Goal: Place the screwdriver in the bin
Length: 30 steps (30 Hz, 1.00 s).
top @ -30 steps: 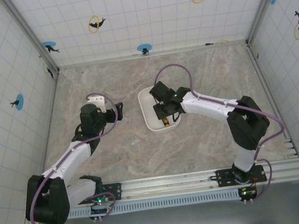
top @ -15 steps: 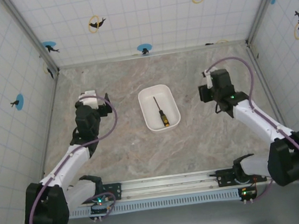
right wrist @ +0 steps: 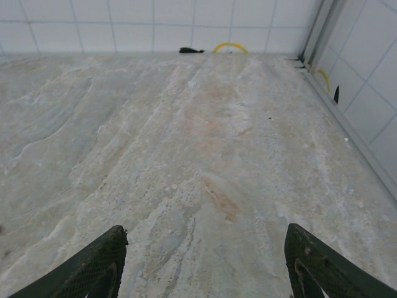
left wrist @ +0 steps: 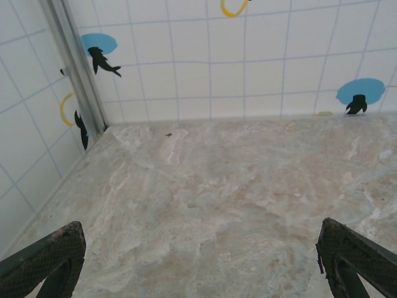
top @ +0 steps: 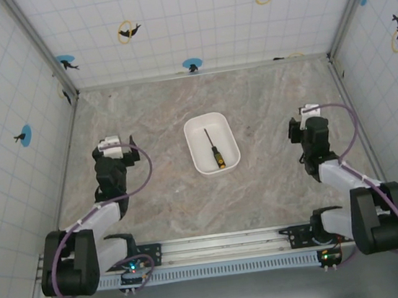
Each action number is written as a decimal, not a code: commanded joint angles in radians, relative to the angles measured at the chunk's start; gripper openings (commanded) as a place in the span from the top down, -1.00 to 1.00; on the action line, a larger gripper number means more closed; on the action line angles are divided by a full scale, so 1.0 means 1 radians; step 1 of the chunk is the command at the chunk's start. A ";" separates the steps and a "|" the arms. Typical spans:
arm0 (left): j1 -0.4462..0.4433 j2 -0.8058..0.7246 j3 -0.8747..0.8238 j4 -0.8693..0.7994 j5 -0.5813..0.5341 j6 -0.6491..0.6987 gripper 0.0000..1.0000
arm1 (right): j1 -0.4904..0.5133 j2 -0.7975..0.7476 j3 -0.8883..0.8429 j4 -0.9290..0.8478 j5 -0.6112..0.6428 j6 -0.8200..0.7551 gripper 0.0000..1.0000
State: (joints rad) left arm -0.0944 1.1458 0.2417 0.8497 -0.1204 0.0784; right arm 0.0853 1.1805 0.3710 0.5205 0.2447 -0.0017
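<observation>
The screwdriver [top: 213,149] lies in the bin [top: 194,153], between the left gripper [top: 116,140] and the right gripper [top: 306,117], well apart from both. Both grippers are spread wide above the bench [top: 168,196].

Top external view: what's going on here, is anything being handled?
Nothing is being held. The screwdriver lies inside the white bin in the middle of the table, handle toward the arms. The left gripper and right gripper sit off to either side, fingers open over bare table, so the task looks done.
</observation>
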 commanded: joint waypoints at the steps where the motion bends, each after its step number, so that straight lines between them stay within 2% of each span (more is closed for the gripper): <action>1: 0.029 0.024 -0.017 0.120 0.092 -0.023 -0.95 | -0.026 0.019 -0.043 0.246 0.033 0.030 -0.38; 12: 0.077 0.088 -0.013 0.151 0.172 0.000 -0.95 | -0.051 0.159 -0.106 0.469 0.012 0.068 -0.38; 25: 0.099 0.200 -0.031 0.252 0.212 -0.012 -0.95 | -0.052 0.289 -0.116 0.600 0.027 0.078 -0.38; 30: 0.100 0.226 -0.027 0.270 0.218 -0.008 -0.95 | -0.051 0.283 -0.108 0.573 0.024 0.074 -0.39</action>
State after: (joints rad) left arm -0.0036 1.3544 0.2230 1.0641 0.0723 0.0750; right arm 0.0364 1.4563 0.2741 1.0344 0.2604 0.0704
